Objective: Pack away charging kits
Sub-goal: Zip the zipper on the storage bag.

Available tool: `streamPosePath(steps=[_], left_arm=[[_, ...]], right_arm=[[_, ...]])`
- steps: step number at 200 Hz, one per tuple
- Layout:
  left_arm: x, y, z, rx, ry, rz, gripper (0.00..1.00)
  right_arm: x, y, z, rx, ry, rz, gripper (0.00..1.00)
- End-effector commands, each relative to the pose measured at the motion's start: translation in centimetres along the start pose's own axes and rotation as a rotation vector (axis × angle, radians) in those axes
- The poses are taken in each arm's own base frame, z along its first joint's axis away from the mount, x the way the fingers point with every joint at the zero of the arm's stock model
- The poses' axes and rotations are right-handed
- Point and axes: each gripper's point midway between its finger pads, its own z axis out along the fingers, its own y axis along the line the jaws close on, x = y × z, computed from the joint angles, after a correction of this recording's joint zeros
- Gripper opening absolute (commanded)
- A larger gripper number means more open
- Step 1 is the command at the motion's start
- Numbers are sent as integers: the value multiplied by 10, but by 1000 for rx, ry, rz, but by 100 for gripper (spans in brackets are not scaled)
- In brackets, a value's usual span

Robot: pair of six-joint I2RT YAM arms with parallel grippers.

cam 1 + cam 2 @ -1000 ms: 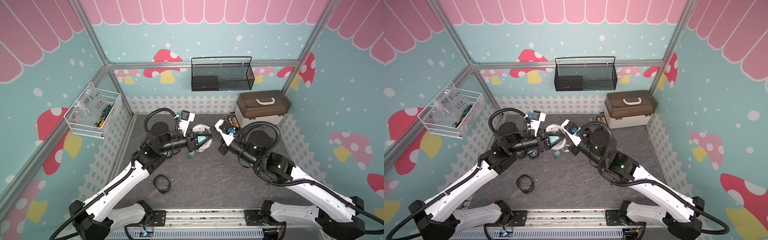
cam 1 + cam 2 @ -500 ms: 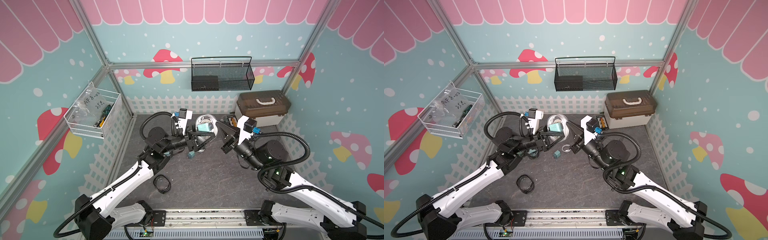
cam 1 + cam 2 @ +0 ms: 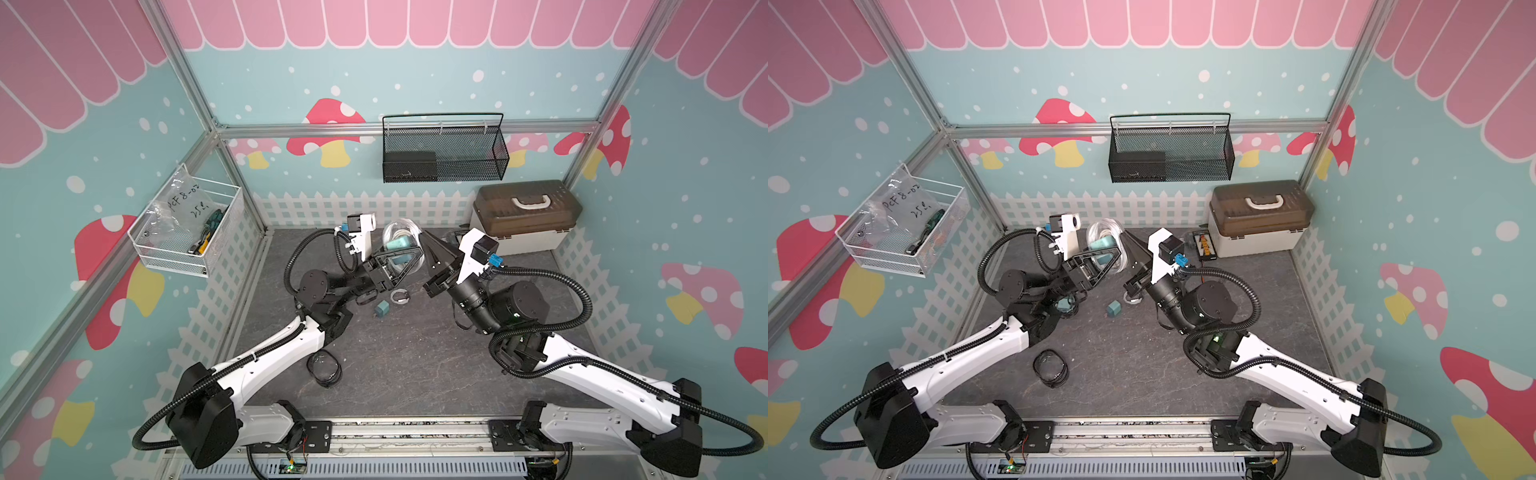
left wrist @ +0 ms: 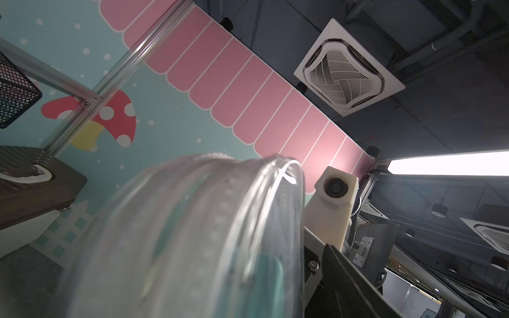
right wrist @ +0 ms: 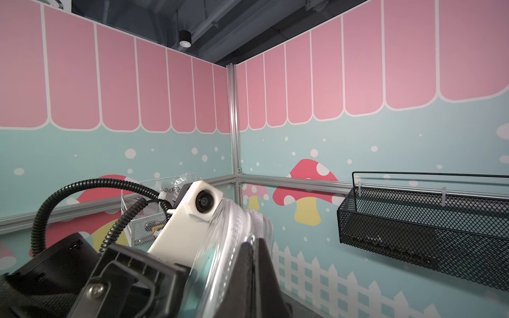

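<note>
Right wrist view: right tool (image 5: 254,247) clamped shut on pouch (image 5: 231,228) rim; left tool (image 3: 407,257) grip unclear. Likely handover; next, right lets go.

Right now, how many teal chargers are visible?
3 chargers: one on the table, one in the raised clear pouch, one in a black-rimmed pouch by the left arm. Others may be hidden.

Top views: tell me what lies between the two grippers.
A clear pouch with a teal charger inside, raised in the air between the left gripper and the right gripper; both top views show it.
</note>
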Motion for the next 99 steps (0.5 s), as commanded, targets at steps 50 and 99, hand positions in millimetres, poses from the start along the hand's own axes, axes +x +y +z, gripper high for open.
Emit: streamPosePath(steps=[50,99], left_arm=[[-25,-44,-19,83,-154,8,71],[-31,-37,-19,71,-195,-25,68]], right_arm=[[-37,0,2,14,-173,6,0],[-28,-3,10,47,-221,75,0]])
